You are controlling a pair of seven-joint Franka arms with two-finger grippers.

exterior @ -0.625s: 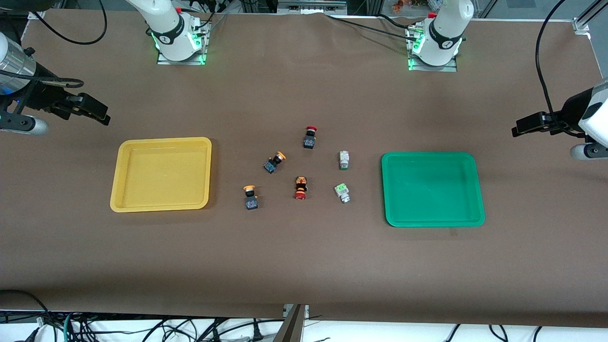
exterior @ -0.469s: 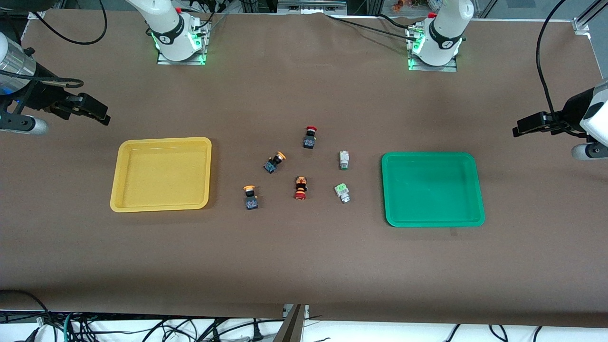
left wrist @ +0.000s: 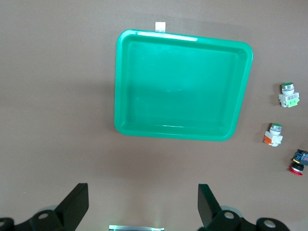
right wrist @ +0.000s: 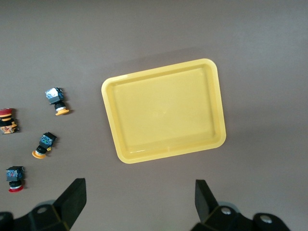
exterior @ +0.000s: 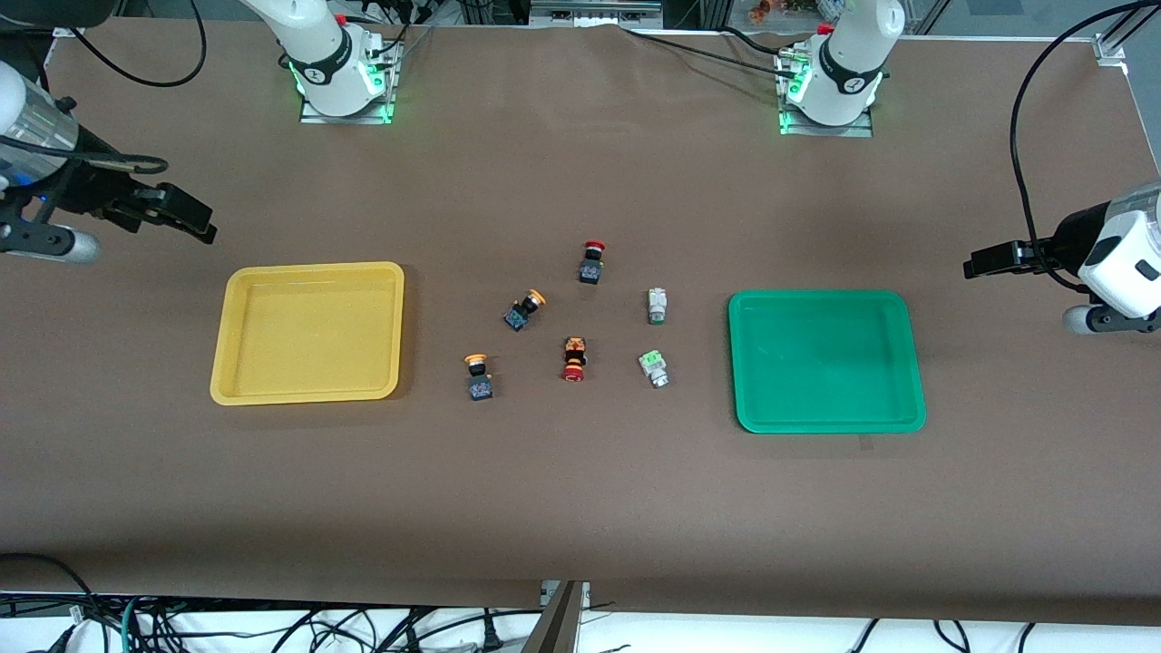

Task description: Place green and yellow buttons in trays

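The yellow tray (exterior: 308, 332) and green tray (exterior: 825, 360) sit on the brown counter (exterior: 580, 490), with nothing in them. Between them lie two yellow buttons (exterior: 524, 309) (exterior: 478, 375) and two green buttons (exterior: 657, 305) (exterior: 653, 367). Two red buttons (exterior: 591, 262) (exterior: 573, 358) lie mixed in among them. The left end effector (left wrist: 143, 207) hangs wide apart, holding nothing, above the counter beside the green tray. The right end effector (right wrist: 139, 202) does the same beside the yellow tray.

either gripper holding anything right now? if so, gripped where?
Nothing is held. The left gripper is open over bare table by the green tray; the right gripper is open near the yellow tray. All buttons lie on the table.
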